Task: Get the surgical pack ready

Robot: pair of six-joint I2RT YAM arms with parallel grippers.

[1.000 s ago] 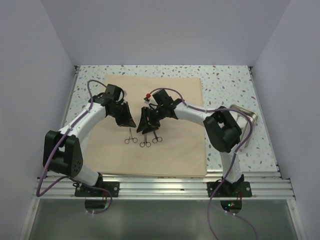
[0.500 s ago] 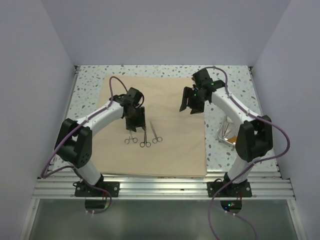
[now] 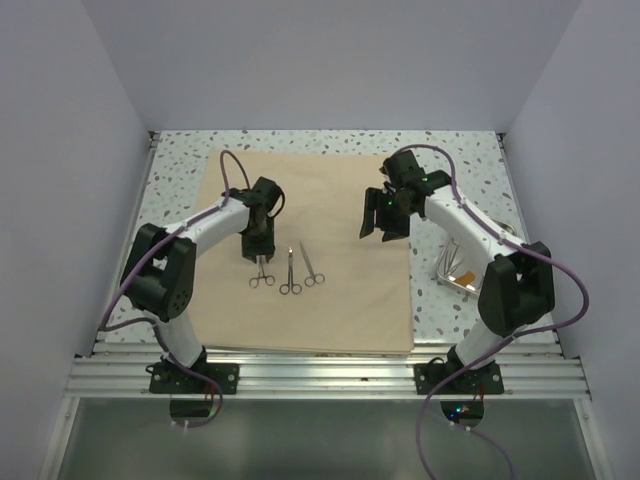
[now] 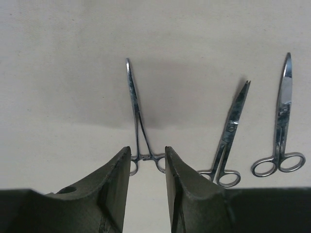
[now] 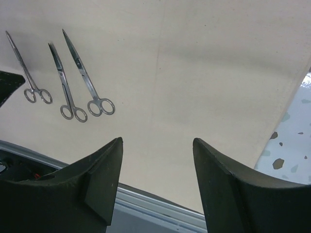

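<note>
The tan sheet of the surgical pack (image 3: 340, 300) lies spread flat on the table; it also fills the left wrist view (image 4: 63, 73) and the right wrist view (image 5: 204, 68). Three steel instruments lie side by side on it: forceps (image 3: 262, 272) (image 4: 136, 111) (image 5: 26, 73), scissors (image 3: 290, 272) (image 4: 231, 136) (image 5: 65, 90) and longer scissors (image 3: 312, 267) (image 4: 282, 126) (image 5: 87, 77). My left gripper (image 3: 256, 252) (image 4: 146, 151) is open and empty, its tips just short of the forceps' rings. My right gripper (image 3: 383, 225) (image 5: 158, 141) is wide open and empty above the sheet's right part.
A small shiny steel tray (image 3: 458, 270) holding metal pieces sits on the speckled tabletop (image 3: 450, 150) right of the sheet, partly behind the right arm. White walls close the back and sides. A metal rail (image 3: 330, 375) runs along the near edge.
My right gripper has swung away from the instruments to the sheet's right part. My left gripper has lowered over the forceps. The instruments lie where they were.
</note>
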